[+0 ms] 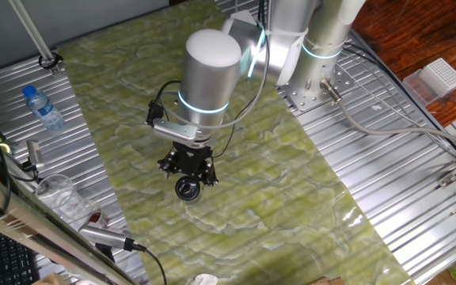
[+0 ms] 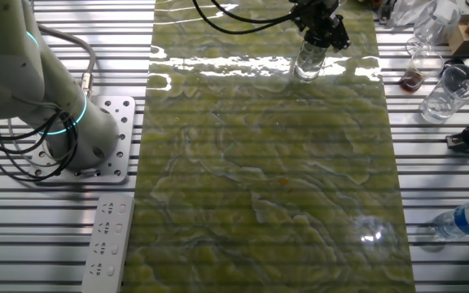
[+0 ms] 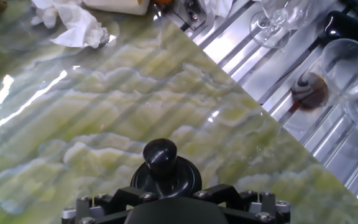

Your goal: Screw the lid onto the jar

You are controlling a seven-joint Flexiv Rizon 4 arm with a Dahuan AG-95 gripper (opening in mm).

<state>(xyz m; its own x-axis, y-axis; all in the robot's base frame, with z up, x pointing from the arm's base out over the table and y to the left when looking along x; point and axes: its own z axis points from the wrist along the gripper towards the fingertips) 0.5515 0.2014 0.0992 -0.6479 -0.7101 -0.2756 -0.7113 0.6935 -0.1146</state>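
Tool (image 1: 188,176): open, holding nothing
Lid: seated on jar (image 2: 309,61)
Jar: upright on desk (image 2: 267,179)
Progress: tightness cannot be told; turning likely left

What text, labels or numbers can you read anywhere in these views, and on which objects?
No text is legible in any view.
Plastic bottle with blue cap: it carries a label band, but the print is too small and blurred to read.
Power strip: markings by the sockets, too small to read.
The lid, the jar, the gripper and the green mat: no lettering visible.
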